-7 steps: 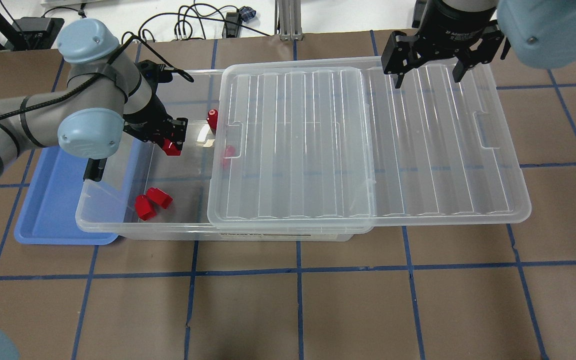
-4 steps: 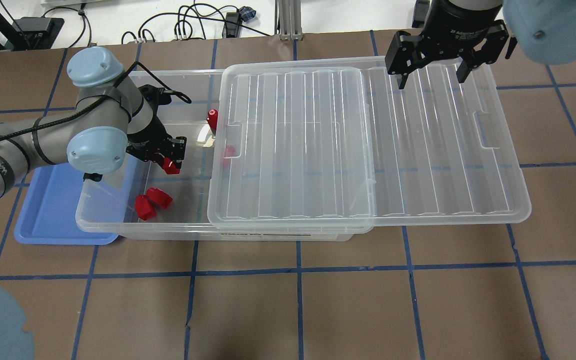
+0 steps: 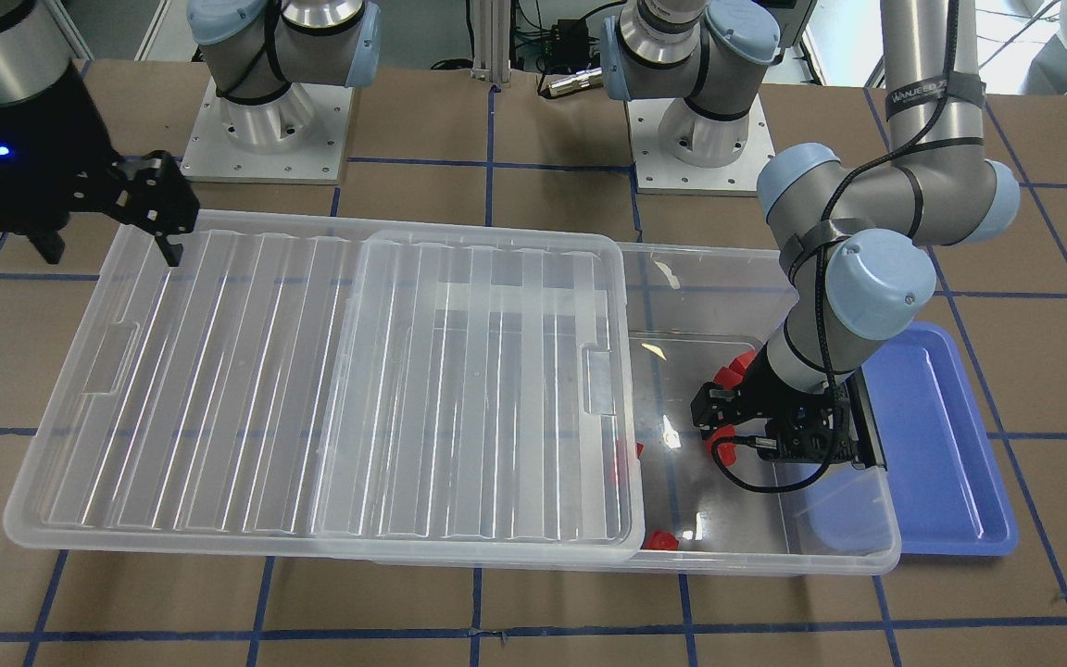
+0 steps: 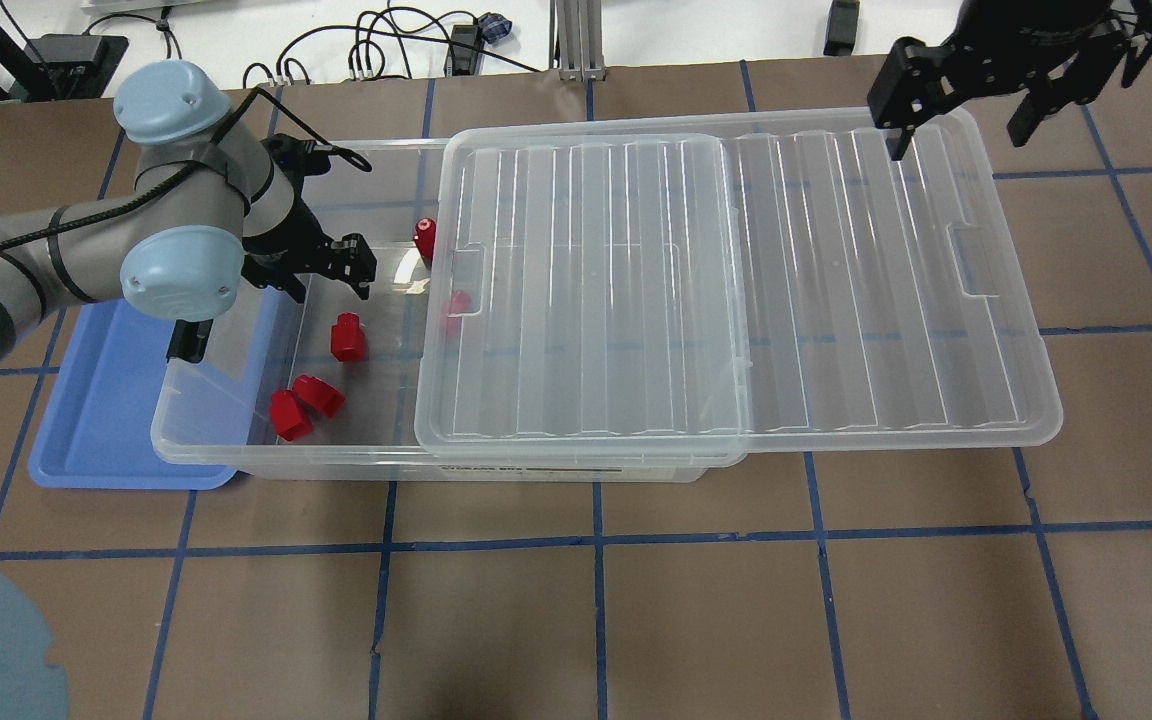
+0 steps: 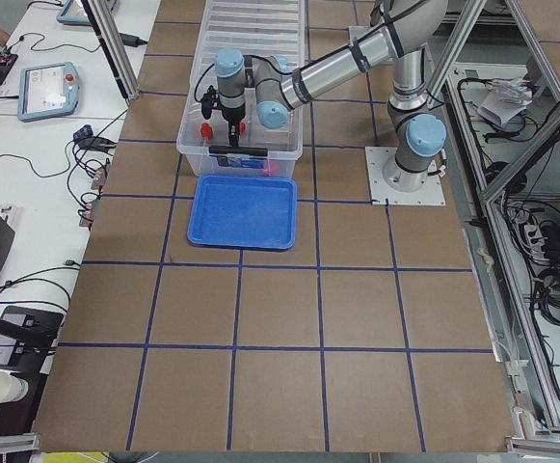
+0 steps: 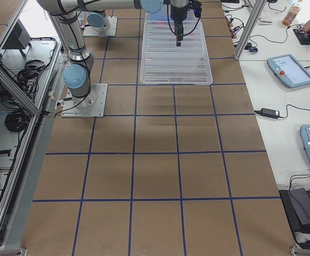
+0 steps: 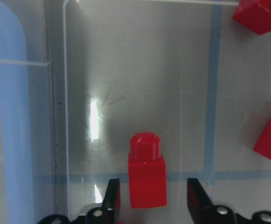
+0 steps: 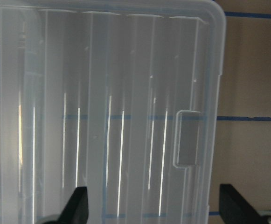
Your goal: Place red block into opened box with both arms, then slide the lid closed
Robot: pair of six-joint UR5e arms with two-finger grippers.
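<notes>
1. We see the left gripper (image 4: 329, 280) with its fingers spread and nothing between them; it hangs over the uncovered end of the box (image 4: 236, 455).
2. The red block (image 4: 346, 337) lies on the floor of the box, under this gripper; in the left wrist view there is a free gap on each side of it.
3. Other red blocks (image 4: 291, 405) lie near it in the box.
4. The lid (image 4: 836, 300) covers only part of the box; the rest of it rests out over the table.
5. The right gripper (image 4: 958, 130) is wide apart and empty, above the far edge of the lid.
6. A blue tray (image 4: 106, 420) is just beside the box.
</notes>
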